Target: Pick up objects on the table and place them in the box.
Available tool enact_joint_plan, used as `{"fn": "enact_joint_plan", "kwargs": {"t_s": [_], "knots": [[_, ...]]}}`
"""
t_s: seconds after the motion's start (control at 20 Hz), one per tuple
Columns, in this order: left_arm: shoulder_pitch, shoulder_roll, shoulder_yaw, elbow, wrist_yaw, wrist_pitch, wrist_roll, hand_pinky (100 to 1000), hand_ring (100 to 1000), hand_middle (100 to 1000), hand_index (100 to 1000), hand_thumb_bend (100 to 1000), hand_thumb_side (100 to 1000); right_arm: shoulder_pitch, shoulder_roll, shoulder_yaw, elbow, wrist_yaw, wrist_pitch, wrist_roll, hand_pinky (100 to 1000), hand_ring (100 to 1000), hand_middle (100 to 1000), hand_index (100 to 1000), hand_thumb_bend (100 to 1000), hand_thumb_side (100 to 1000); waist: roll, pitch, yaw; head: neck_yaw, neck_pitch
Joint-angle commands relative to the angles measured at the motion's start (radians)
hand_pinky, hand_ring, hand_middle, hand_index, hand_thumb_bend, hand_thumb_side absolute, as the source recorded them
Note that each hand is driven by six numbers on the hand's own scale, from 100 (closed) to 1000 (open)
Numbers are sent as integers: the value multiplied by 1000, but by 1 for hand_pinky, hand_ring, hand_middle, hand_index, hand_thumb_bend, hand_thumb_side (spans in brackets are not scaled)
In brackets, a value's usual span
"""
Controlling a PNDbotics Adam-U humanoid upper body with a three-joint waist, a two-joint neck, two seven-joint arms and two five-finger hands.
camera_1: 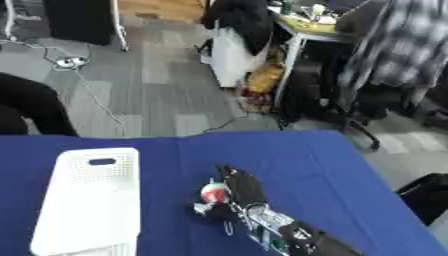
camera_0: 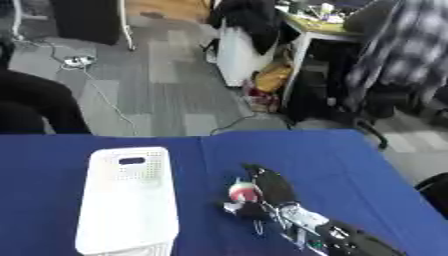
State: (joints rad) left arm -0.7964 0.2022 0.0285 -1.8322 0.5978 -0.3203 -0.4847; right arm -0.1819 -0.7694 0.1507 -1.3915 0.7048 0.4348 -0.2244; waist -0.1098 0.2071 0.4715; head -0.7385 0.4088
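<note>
One hand shows, my right hand [camera_0: 267, 192], fingers curled round a small red-and-white object [camera_0: 243, 191] on the blue table [camera_0: 341, 165], just right of the white perforated box [camera_0: 127, 200]. No lettering I can read anywhere.

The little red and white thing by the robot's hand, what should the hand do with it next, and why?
Probably tighten around it and lift. The right hand lies on the blue table with its fingers curled round the small red and white object, which seems not yet raised. The white box waits to its left.
</note>
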Motion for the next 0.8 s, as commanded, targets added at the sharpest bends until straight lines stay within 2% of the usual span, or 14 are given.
{"fn": "enact_joint_plan", "kwargs": {"t_s": [0.05,0.2,0.3,0.4,0.45,0.5,0.7,0.8], "knots": [[-18,14,4,-13,4,-7,0,668,787,889,800,144,930,2,3,-1,22,-25,-6,10,100,541,775,1000,826,1000,12,-14,-3,8,7],[-17,15,3,-12,5,-9,-2,668,787,889,800,144,930,1,15,-1,37,-43,-9,-2,100,379,679,1000,825,857,13,-14,-4,9,9],[-17,15,3,-11,5,-9,-2,668,787,889,800,144,929,1,22,-1,51,-53,-5,-10,100,278,596,1000,812,853,13,-14,-4,10,10],[-17,15,3,-11,6,-10,-2,668,787,889,800,144,929,1,28,0,62,-58,-2,-17,100,144,502,1000,761,852,14,-14,-4,10,10],[-17,15,3,-11,6,-10,-2,668,787,889,800,144,929,1,32,-1,67,-64,1,-22,100,100,423,1000,718,851,14,-14,-4,10,11],[-17,15,3,-11,6,-10,-2,668,787,889,800,144,929,1,37,-2,72,-72,3,-29,100,100,385,1000,698,853,14,-14,-4,10,11],[-17,15,3,-11,7,-10,-3,668,787,889,800,143,928,1,46,3,90,-82,-5,-75,100,100,100,1000,608,866,15,-14,-5,11,13],[-17,16,3,-11,8,-11,-4,669,787,889,800,143,928,2,46,10,96,-47,-28,-87,100,100,100,1000,594,819,16,-14,-6,12,14]]}}
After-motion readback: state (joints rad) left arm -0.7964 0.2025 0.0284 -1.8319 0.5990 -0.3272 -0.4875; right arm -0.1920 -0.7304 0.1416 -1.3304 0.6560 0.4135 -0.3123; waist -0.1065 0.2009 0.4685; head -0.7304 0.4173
